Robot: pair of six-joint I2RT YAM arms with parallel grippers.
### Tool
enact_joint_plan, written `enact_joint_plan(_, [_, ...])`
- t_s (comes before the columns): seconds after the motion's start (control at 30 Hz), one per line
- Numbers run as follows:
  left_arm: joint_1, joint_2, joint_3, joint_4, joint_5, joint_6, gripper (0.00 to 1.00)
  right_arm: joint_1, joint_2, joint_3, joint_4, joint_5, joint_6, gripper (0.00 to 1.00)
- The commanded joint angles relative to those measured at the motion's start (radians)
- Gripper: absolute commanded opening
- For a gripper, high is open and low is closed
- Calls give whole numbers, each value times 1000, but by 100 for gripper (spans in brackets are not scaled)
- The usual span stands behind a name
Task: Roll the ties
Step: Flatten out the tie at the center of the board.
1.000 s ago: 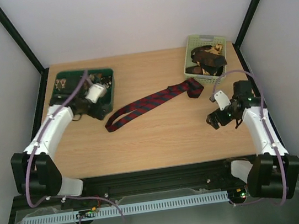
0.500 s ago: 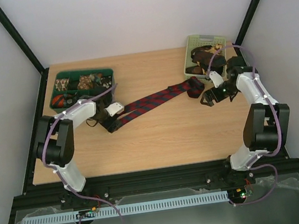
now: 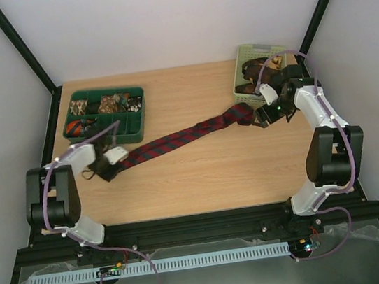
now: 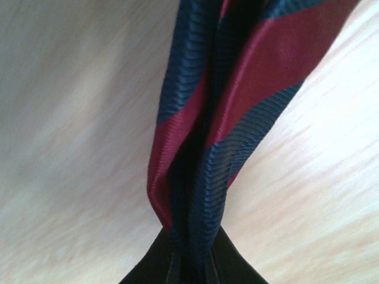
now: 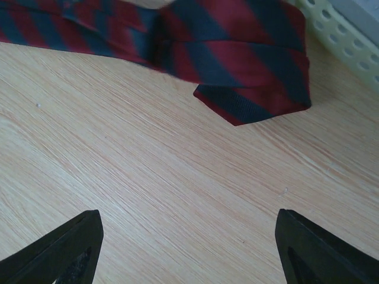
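On the wooden surface (image 3: 202,182), one long dark red tie (image 3: 175,138) with navy stripes, stretched out almost straight from 8 o'clock to 2 o'clock in the top view. Folded middle at 8 o'clock, clenched tight in the left end effector (image 3: 103,169). Up close in the left wrist view, cloth bunched and folded along its length, squeezed between two black fingertips (image 4: 148,273) at 6 o'clock. Wide end at 2 o'clock, folded over on itself, pointed tip flat on the wood. Right beside that wide end, the right end effector (image 3: 264,117), released, holding nothing. In the right wrist view, black fingertips (image 5: 65,248) far apart at 7 and 5 o'clock, bare wood between them, pointed tip of the tie up at 12 o'clock, not touched. Just past the wide end, at 1 o'clock, a pale green basket (image 3: 245,60) with more ties (image 3: 265,75) piled inside, brown and black. At 10 o'clock, a dark green tray (image 3: 137,117) with little boxes, small dark bundles in some of them, too small to tell apart.
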Motion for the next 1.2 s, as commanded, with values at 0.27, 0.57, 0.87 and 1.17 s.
enact_joint_plan(0.27, [400, -107, -23, -288, 15, 534, 5, 232, 90, -14, 99, 81, -87, 77])
enact_joint_plan(0.57, [598, -24, 124, -356, 28, 593, 4, 386, 282, 26, 266, 264, -77, 88])
enact_joint_plan(0.87, [595, -14, 159, -362, 73, 577, 4, 387, 321, -48, 441, 489, -14, 17])
enact_joint_plan(1.17, [521, -31, 164, -479, 163, 606, 3, 235, -128, -433, 213, 475, -183, 1])
